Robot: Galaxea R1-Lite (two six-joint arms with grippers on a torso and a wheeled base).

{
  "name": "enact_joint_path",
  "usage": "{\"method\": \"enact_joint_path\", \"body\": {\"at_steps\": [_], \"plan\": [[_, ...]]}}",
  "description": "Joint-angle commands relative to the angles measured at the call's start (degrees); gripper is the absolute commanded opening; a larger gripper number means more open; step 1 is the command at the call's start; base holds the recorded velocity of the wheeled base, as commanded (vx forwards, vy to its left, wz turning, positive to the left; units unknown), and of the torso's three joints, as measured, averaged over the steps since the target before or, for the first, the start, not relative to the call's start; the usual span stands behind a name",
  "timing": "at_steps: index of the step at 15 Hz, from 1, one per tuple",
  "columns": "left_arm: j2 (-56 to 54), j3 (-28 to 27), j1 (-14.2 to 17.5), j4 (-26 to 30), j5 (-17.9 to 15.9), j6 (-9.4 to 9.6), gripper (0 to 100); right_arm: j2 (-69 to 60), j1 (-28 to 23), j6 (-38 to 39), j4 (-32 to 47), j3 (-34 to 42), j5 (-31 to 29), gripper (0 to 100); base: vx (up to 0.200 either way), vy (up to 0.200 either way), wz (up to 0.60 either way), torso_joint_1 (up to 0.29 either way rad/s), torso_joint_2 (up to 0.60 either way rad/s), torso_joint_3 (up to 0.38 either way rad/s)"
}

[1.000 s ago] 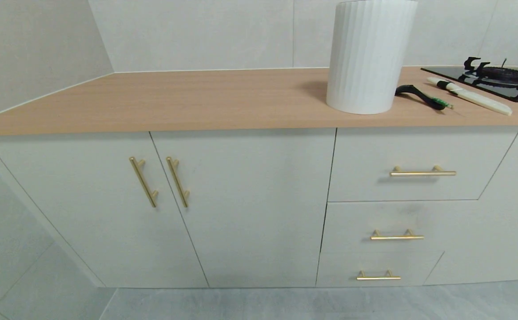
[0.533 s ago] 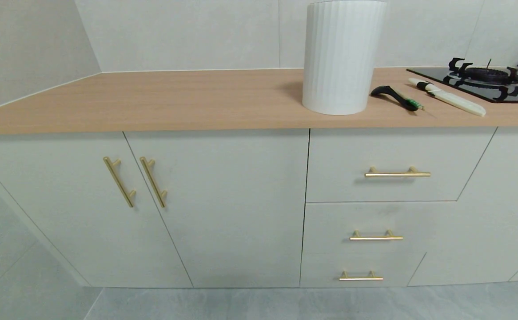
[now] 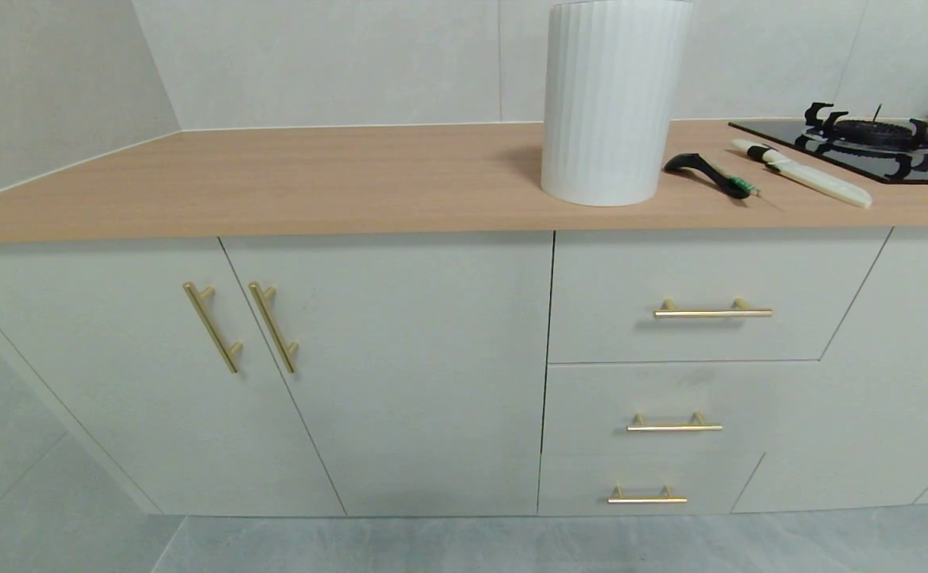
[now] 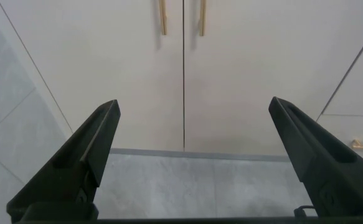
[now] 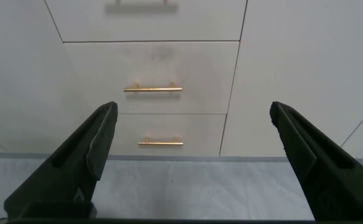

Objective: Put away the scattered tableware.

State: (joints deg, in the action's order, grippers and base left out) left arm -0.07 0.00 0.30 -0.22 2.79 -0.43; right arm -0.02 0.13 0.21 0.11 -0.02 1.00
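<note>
On the wooden countertop (image 3: 313, 179) a tall white ribbed container (image 3: 609, 99) stands right of centre. Just right of it lie a black-handled tool with a green tip (image 3: 711, 174) and a white knife with a black band (image 3: 802, 173). My left gripper (image 4: 190, 109) is open and low, facing the double cabinet doors (image 4: 183, 68) with nothing between its fingers. My right gripper (image 5: 193, 112) is open too, facing the lower drawers (image 5: 153, 78), also holding nothing.
A black gas hob (image 3: 870, 139) sits at the countertop's far right. Below are two cabinet doors with gold handles (image 3: 241, 326) and three drawers with gold handles (image 3: 712, 312). Grey tiled floor (image 3: 512, 545) runs along the cabinet base. A wall closes the left side.
The head view shifted between one second and half a second ago, so everything slid left in the picture. Since then the view holds still.
</note>
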Motion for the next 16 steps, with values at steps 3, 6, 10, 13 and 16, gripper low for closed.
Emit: {"method": "enact_joint_path", "body": {"at_steps": [3, 6, 10, 13, 16], "plan": [[0.1, 0.0, 0.1, 0.0, 0.0, -0.01, 100, 0.0, 0.0, 0.0, 0.0, -0.1, 0.1, 100, 0.0, 0.0, 0.0, 0.0, 0.0, 0.0], [0.1, 0.0, 0.0, 0.0, 0.0, -0.01, 100, 6.5, 2.0, 4.4, 0.3, -11.7, 4.4, 100, 0.0, 0.0, 0.0, 0.0, 0.0, 0.0], [0.1, 0.0, 0.0, 0.0, 0.0, -0.01, 100, 31.0, 5.7, 2.4, 1.5, -15.5, 10.4, 100, 0.0, 0.0, 0.0, 0.0, 0.0, 0.0], [0.1, 0.0, 0.0, 0.0, 0.0, -0.01, 100, 53.0, 8.8, 2.0, -2.0, -20.1, 10.4, 100, 0.0, 0.0, 0.0, 0.0, 0.0, 0.0], [0.1, 0.0, 0.0, 0.0, 0.0, -0.01, 100, 74.6, 9.7, 1.6, -11.9, -23.8, 10.4, 100, 0.0, 0.0, 0.0, 0.0, 0.0, 0.0]]}}
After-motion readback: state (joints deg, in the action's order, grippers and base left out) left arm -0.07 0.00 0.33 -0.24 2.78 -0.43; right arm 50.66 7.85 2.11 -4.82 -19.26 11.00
